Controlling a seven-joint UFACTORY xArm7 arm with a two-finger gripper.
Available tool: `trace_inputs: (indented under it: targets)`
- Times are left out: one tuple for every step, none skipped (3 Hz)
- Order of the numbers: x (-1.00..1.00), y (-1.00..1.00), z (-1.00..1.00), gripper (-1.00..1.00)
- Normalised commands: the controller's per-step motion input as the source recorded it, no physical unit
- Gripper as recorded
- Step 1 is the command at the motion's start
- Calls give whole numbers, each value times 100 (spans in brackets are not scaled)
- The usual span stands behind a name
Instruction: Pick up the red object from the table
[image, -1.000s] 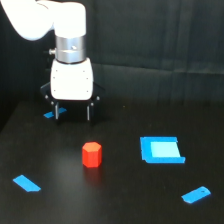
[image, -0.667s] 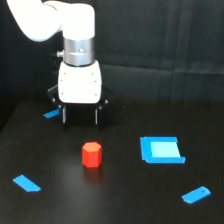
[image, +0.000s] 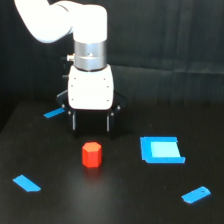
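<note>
Above the red object (image: 92, 154) (untouched), spread fingers (image: 74, 121) hover.

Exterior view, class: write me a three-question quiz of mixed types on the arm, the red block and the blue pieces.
1. True or false: the gripper is closed around the red object.
2. How many blue pieces lie on the table?
3. Multiple choice: the largest blue piece lies (A) on the exterior view's right of the red object, (B) on its left, (C) under the gripper.

Key:
1. False; the fingers stand open behind and above it, apart from it.
2. Four.
3. A.
</note>
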Motion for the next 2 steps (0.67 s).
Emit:
trace_inputs:
  targets:
    - [21, -85, 16, 100]
    - [22, -97, 14, 90]
